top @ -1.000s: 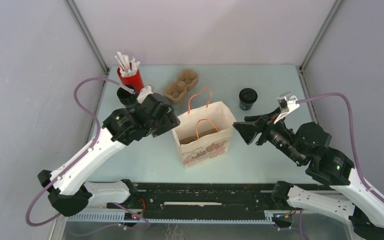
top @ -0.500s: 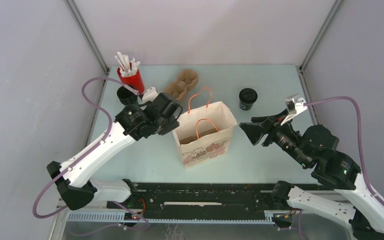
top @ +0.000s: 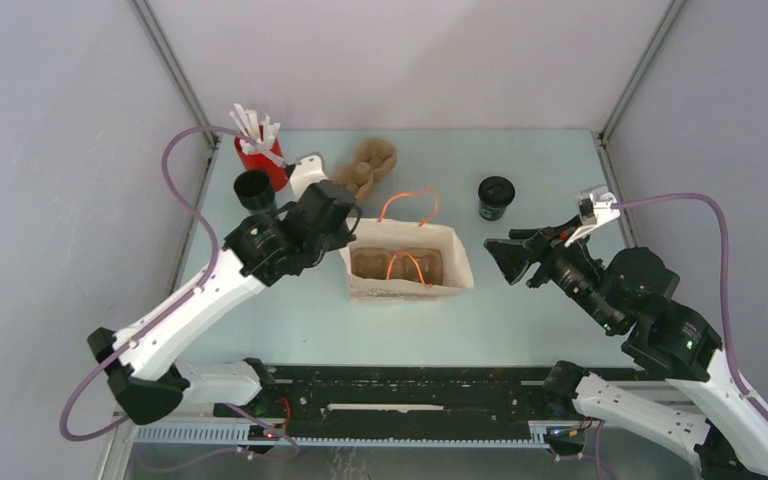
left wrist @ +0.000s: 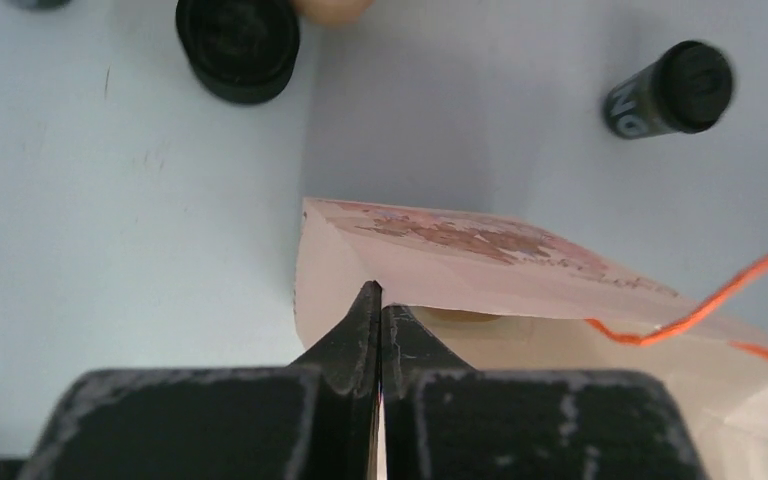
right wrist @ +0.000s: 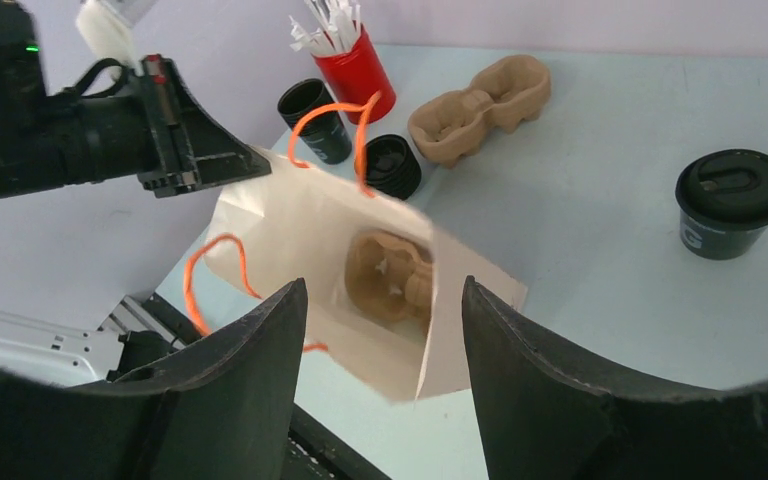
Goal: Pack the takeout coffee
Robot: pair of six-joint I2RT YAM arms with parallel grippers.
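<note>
The takeout coffee (top: 495, 197), a small black cup with a black lid, stands on the table to the back right of the bag; it also shows in the wrist views (left wrist: 672, 88) (right wrist: 735, 200). The brown paper bag (top: 405, 285) with orange handles is held tipped at the centre, mouth tilted toward the front, with a pulp cup carrier (top: 397, 263) (right wrist: 390, 275) inside. My left gripper (top: 345, 245) (left wrist: 380, 295) is shut on the bag's left rim (left wrist: 460, 250). To the right of the bag (right wrist: 290, 225), my right gripper (top: 500, 262) (right wrist: 380, 285) hangs open and holds nothing.
A red cup of white sticks (top: 260, 155) (right wrist: 355, 65) and an open black cup (top: 253, 188) (right wrist: 315, 115) stand at the back left. A squat black round piece (left wrist: 238, 45) (right wrist: 392, 165) lies near them. A second pulp carrier (top: 365, 168) lies behind the bag.
My left gripper has shut on the bag's left rim, and the bag has tipped so its mouth tilts toward the front. My right gripper drew back a little to the right, still open.
</note>
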